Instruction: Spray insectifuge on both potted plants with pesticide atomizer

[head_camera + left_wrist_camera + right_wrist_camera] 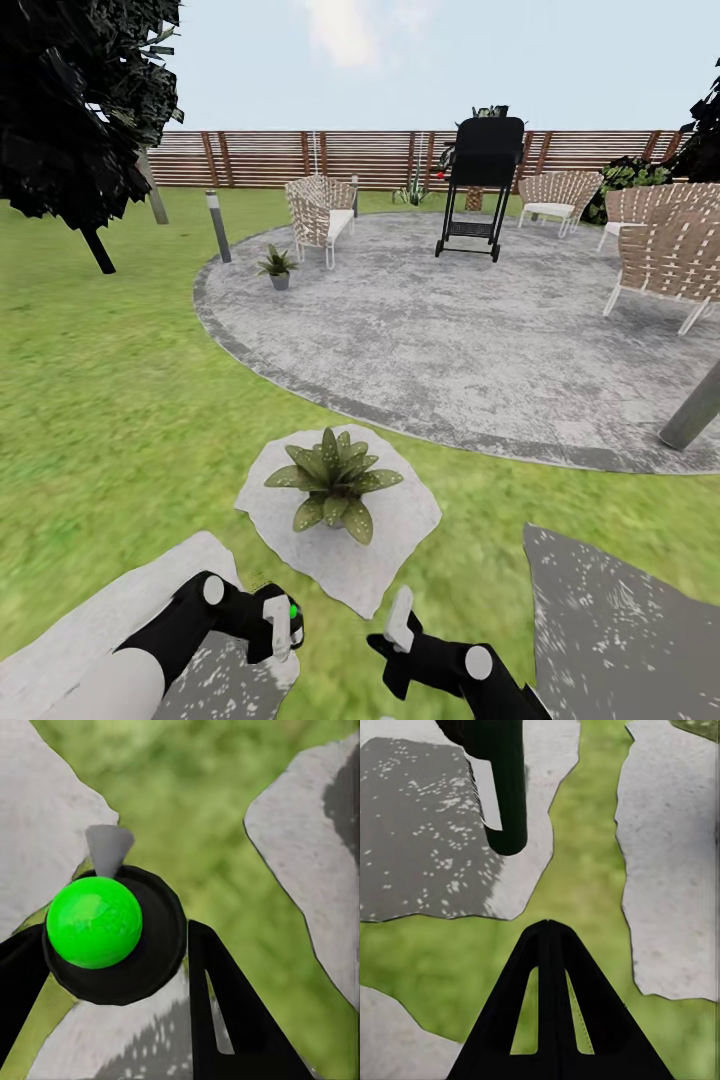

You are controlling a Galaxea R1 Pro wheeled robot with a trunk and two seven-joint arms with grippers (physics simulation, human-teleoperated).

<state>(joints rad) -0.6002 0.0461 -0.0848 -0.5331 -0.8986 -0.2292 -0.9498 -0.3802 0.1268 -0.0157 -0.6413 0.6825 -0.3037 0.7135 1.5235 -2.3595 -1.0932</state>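
— Potted plants: where do they stand?
— One [333,480] sits on a stepping stone [400,520] just ahead of both arms, lawn [110,400] open all round it. The other [277,266] stands at the round patio [450,340]'s left edge, near the bollard lamp [217,226].
— And the atomizer?
— A black, green-topped object [97,926] sits between the left gripper [283,625]'s fingers, clamped. I take it for the atomizer.
— The right gripper [400,620]?
— Its fingers meet with nothing between.
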